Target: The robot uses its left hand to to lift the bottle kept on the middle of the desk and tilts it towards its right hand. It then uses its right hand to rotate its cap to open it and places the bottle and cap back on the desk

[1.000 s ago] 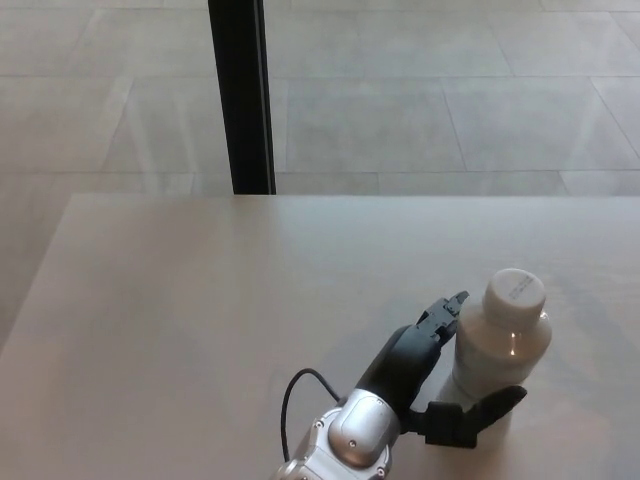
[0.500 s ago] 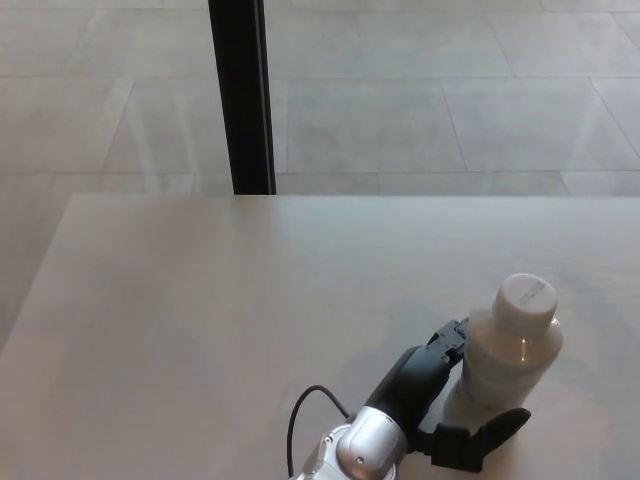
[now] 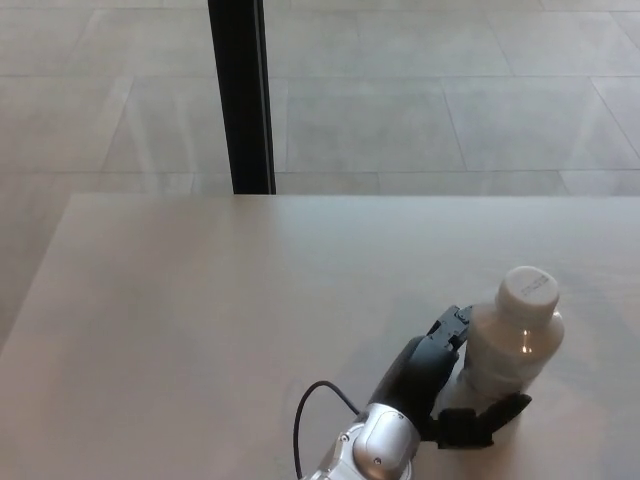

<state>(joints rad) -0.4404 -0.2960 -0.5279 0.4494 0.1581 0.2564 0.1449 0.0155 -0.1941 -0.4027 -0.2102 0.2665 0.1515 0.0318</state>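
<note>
Head view, left to right:
Desk (image 3: 180, 320): pale, matte top filling the lower part of the picture; its far edge runs straight across, with tiled floor (image 3: 420, 110) beyond it.
Post (image 3: 240, 95): a black upright bar behind the desk's far edge, left of centre, rising out of the top of the picture.
Cable (image 3: 315, 415): a thin black loop curving over the desk just left of the wrist.
Left arm: comes up from the bottom edge near the middle, with a silver rounded wrist joint (image 3: 375, 450) leading to the black hand.
Left robot hand (image 3: 440, 385): black, reaching up and to the right, clamped on the bottle; two fingers (image 3: 452, 325) lie against the bottle's left flank, and the thumb (image 3: 490, 420) wraps across its lower front.
Bottle (image 3: 510, 350): white and translucent, at the lower right of the desk, leaning slightly to the right inside the hand's grip; whether its base touches the desk cannot be told, since the thumb covers it.
Cap (image 3: 530, 288): white, round, seated on the bottle's neck, its flat top facing up and a little to the right.
Right robot hand: nowhere in the picture.
</note>
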